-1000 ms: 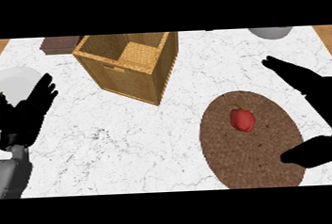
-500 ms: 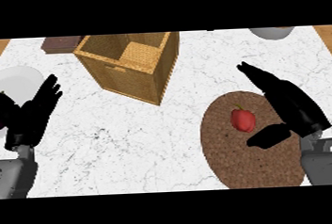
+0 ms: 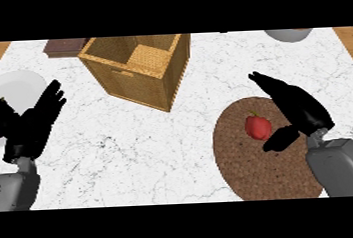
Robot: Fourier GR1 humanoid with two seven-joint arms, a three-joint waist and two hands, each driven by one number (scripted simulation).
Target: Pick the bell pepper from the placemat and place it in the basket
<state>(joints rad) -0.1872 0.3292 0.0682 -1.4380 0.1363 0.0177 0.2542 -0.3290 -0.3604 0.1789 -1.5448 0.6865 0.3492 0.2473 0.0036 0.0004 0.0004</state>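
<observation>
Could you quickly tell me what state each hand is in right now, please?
Left hand: open, holding nothing.
Right hand: open beside the bell pepper, holding nothing.

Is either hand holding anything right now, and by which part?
Nothing is held. The right hand is open beside the bell pepper on the placemat; the left hand is open.

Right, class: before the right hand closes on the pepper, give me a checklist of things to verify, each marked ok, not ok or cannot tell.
1. Pepper lies on the placemat: ok.
2. Right hand is open beside the pepper, thumb below it: ok.
3. Fingers already curled round the pepper: not ok, nothing is held.
4. Basket stands upright with its top open: ok.
5. Left hand rests open at the left, away from the basket: ok.
6. Thumb touches the pepper: cannot tell.
</observation>
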